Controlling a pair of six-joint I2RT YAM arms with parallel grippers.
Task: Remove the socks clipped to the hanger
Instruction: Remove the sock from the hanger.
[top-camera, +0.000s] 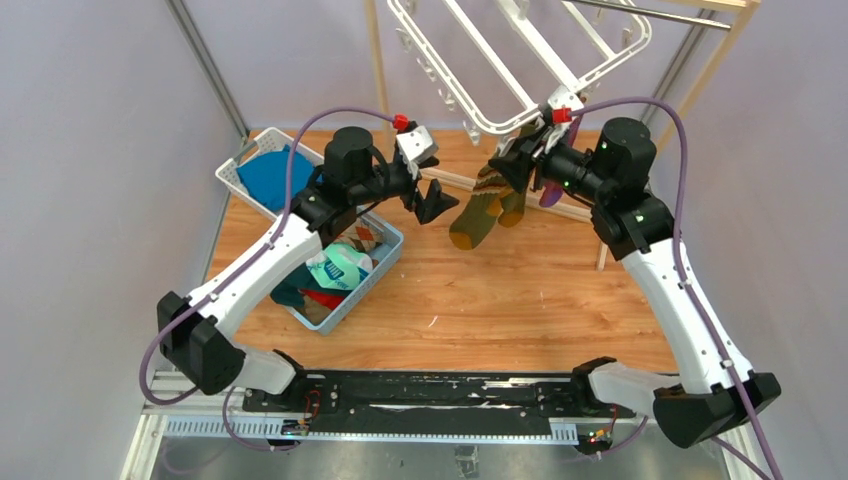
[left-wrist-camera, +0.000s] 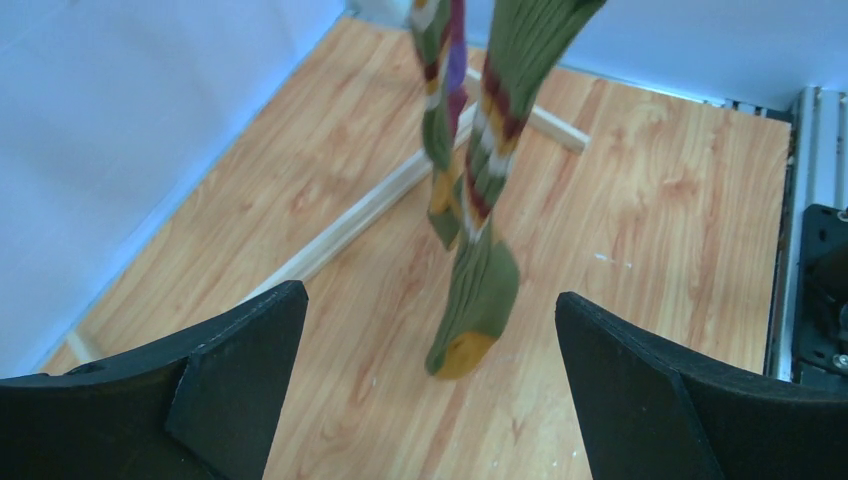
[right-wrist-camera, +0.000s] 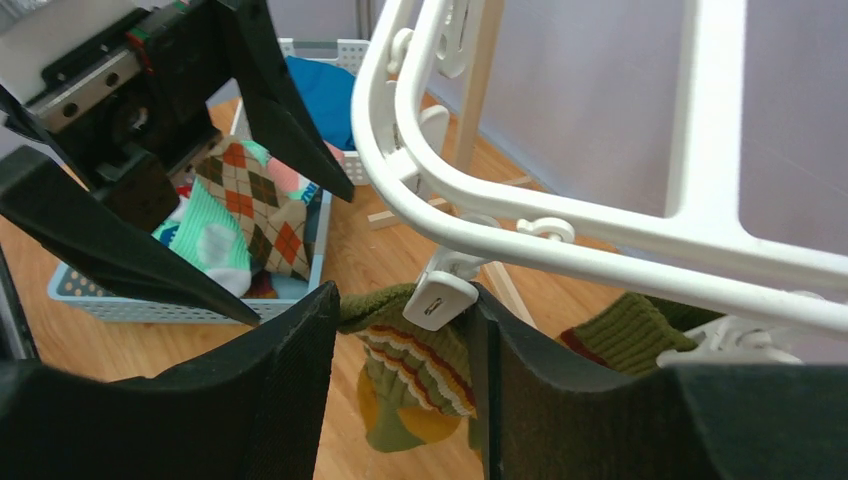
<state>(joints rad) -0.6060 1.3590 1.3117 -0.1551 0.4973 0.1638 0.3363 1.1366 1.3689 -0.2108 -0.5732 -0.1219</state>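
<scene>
From above, a light blue basket (top-camera: 378, 275) sits on the wooden table (top-camera: 520, 300) next to the left arm. It holds a heap of socks (top-camera: 340, 270): teal and white, red, and one with diamonds. Behind it, a white basket (top-camera: 240, 152) holds a folded blue cloth (top-camera: 272, 178). The white hanger (top-camera: 497, 128) hangs tilted at the back. Two green striped socks (top-camera: 480, 210) with yellow toes hang from its near corner, over the table. The left fingers (top-camera: 437, 205) are wide apart. They are just beside the striped socks and do not touch them. The right fingers (top-camera: 512, 165) are up at the top of those socks, under the hanger's corner.

In the left wrist camera, the striped socks hang in front of the two black fingers, which stand far apart. The striped socks are green with red, white and yellow bands. A bit of purple sock (left-wrist-camera: 456, 60) shows beside them. A light wooden bar (left-wrist-camera: 350, 225) lies on the table below.

In the right wrist camera, a white clip (right-wrist-camera: 440, 298) on the hanger's rim bites the fuzzy green top of one striped sock. The right fingers stand on either side of that clip, partly apart. I cannot tell if they squeeze it. The other sock's green top is clipped a little to the right. Farther off, the light blue basket holds the diamond sock and a green and white one. The white basket with the blue cloth is behind it.
</scene>
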